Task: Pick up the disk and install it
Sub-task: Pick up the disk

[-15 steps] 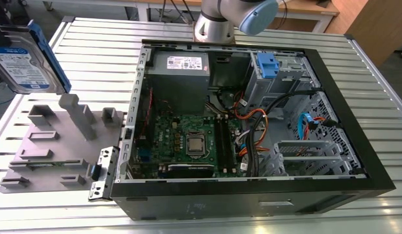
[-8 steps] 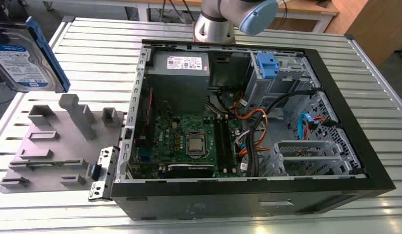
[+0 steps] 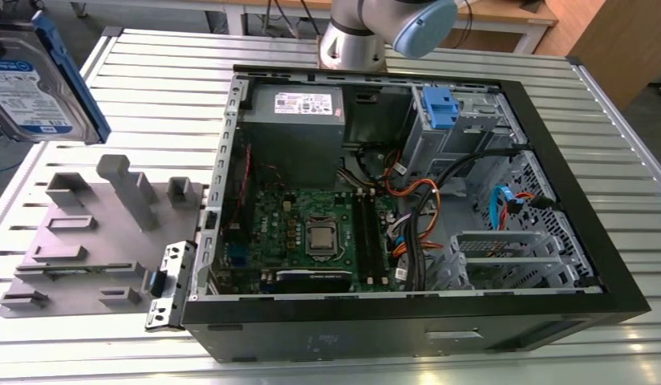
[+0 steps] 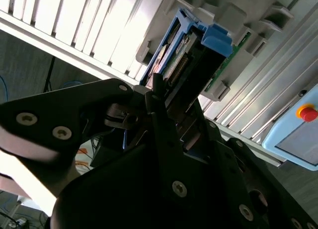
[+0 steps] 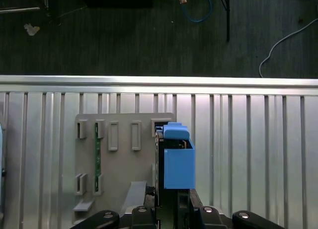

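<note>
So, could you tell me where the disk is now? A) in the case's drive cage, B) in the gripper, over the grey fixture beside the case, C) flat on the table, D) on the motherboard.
B: the gripper is shut on the disk, which hangs above the grey fixture, outside the computer case.

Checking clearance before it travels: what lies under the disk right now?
In the first wrist view, the disk hangs above the grey slotted holder on the slatted table. The holder's patch straight beneath the disk is covered by it.
</note>
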You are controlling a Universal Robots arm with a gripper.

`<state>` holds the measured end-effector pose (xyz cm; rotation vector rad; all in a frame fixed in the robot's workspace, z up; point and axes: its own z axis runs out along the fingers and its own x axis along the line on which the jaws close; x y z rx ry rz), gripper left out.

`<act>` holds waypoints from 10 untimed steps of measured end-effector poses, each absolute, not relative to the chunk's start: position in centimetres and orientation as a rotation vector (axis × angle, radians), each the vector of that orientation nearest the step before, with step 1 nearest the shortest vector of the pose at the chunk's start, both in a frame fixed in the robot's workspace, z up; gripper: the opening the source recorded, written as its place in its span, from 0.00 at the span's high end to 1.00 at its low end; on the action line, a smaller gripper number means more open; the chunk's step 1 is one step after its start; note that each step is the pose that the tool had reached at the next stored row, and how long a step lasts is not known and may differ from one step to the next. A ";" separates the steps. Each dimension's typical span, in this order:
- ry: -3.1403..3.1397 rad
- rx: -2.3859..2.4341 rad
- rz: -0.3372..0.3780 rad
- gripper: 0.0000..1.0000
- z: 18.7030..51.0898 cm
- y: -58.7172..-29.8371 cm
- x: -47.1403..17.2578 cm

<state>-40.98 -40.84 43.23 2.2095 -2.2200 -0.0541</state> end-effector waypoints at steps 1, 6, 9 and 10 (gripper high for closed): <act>-2.220 2.209 -0.054 0.65 43.5 -40.8 -41.0; -2.220 2.209 -0.054 0.65 45.0 -40.8 -41.0; -2.220 2.209 -0.054 0.65 45.9 -40.8 -41.0; -2.220 2.209 -0.054 0.65 46.2 -40.8 -41.0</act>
